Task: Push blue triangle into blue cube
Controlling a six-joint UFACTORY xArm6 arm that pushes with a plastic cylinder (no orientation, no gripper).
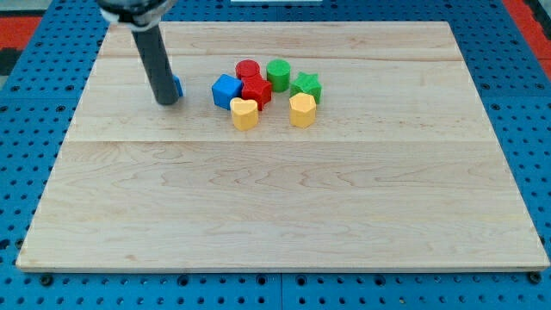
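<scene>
The blue triangle is mostly hidden behind my rod; only a small blue sliver shows at the rod's right side. My tip rests on the board, touching or just left of that block. The blue cube sits to the right of the triangle, with a gap of bare board between them. The cube is the leftmost piece of a tight cluster.
The cluster right of the blue cube holds a red cylinder, a red block, a green cylinder, a green star-like block, a yellow heart-like block and a yellow block. The wooden board lies on a blue pegboard.
</scene>
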